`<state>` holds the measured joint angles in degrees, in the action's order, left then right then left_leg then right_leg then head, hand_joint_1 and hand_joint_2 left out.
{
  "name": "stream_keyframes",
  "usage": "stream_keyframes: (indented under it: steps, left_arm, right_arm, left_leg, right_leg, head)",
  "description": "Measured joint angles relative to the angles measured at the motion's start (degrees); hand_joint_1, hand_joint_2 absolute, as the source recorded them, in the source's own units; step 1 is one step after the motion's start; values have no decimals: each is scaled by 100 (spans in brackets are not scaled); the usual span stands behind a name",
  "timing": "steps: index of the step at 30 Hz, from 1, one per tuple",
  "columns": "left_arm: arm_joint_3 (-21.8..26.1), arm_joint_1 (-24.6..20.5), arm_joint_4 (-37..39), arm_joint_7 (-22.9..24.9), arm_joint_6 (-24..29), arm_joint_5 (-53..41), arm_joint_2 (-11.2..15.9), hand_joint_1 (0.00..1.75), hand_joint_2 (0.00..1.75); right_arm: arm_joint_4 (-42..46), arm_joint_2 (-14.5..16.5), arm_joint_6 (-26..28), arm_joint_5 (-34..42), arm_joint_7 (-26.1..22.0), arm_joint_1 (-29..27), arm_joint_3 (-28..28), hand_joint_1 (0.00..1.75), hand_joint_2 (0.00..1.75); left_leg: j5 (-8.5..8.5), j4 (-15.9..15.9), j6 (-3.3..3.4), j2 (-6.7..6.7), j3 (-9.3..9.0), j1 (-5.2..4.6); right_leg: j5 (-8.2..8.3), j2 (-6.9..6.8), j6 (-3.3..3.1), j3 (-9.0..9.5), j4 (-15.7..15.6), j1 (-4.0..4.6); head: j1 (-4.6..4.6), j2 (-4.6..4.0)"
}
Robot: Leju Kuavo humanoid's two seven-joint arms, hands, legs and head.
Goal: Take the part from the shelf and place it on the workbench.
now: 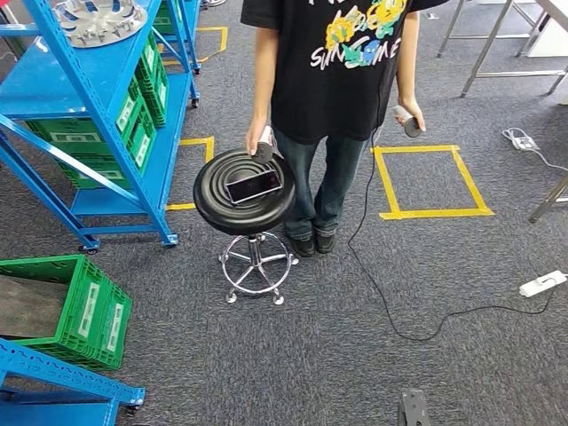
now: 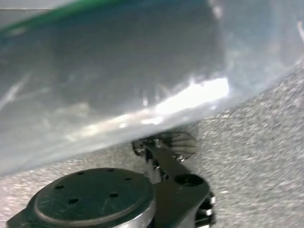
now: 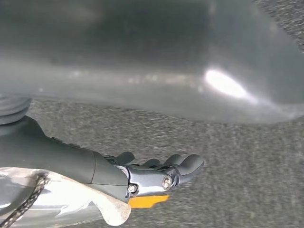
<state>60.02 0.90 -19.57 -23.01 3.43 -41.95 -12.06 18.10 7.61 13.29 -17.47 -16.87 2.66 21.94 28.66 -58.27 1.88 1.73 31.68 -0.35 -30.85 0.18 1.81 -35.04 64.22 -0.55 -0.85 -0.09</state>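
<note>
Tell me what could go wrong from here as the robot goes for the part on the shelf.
1. A person and a black stool with a phone on it stand beside the blue shelf; walking or swinging an arm could hit them.
2. A black cable trails across the carpet, a possible trip or snag.
3. The silver part lies high on the shelf, a long reach.
</note>
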Motion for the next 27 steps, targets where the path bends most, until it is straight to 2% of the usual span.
stream_keyframes:
  steps: [1,2,4,6,10,12,18,27]
  left_arm:
    - [25,-7,-7,-21,-20,3,-5,0,0]
    - [48,-13,-14,-37,-36,3,-10,0,0]
    - [95,-19,-28,-62,-63,3,-13,0,0]
    - [134,-19,-39,-82,-81,3,-14,0,0]
    - [180,-23,-55,-96,-94,3,-15,0,0]
    - [192,-22,-59,-99,-97,2,-15,0,0]
    - [201,-23,-68,-118,-134,-112,-16,0,0]
    - [198,-23,-69,-127,-129,-261,-15,0,0]
  right_arm:
    - [0,0,-9,3,-14,7,0,0,0]
    - [-1,1,-17,7,-25,9,0,0,0]
    - [-2,3,-36,16,-40,1,2,0,0]
    - [-2,4,-45,25,-48,-11,12,0,0]
    - [-2,6,-59,29,-56,-9,32,0,0]
    - [-2,5,-60,29,-60,-8,39,0,0]
    - [-2,4,-93,31,-74,-8,58,0,0]
    - [-2,4,-104,28,-77,-10,61,0,0]
  left_leg:
    - [20,-10,-24,17,-5,-9]
    - [36,-23,-36,26,-1,-20]
    - [37,-33,9,37,14,-35]
    - [23,-12,68,35,3,-35]
    - [20,40,61,34,-28,-34]
    - [13,56,36,34,-36,-31]
    - [12,71,-95,34,-42,-6]
    - [21,70,-118,34,-44,-16]
  right_leg:
    - [128,18,-10,130,-310,0]
    - [186,36,-6,210,-500,-2]
    - [186,48,16,264,-606,-5]
    - [193,51,22,264,-610,2]
    - [171,48,-18,281,-610,7]
    - [166,46,-33,284,-610,13]
    - [162,47,-46,283,-606,32]
    - [161,47,-46,288,-611,13]
  head:
    - [-3,0]
    - [-7,0]
    - [-12,0]
    - [-12,0]
    - [-13,0]
    - [-13,0]
    - [-10,0]
    - [-8,0]
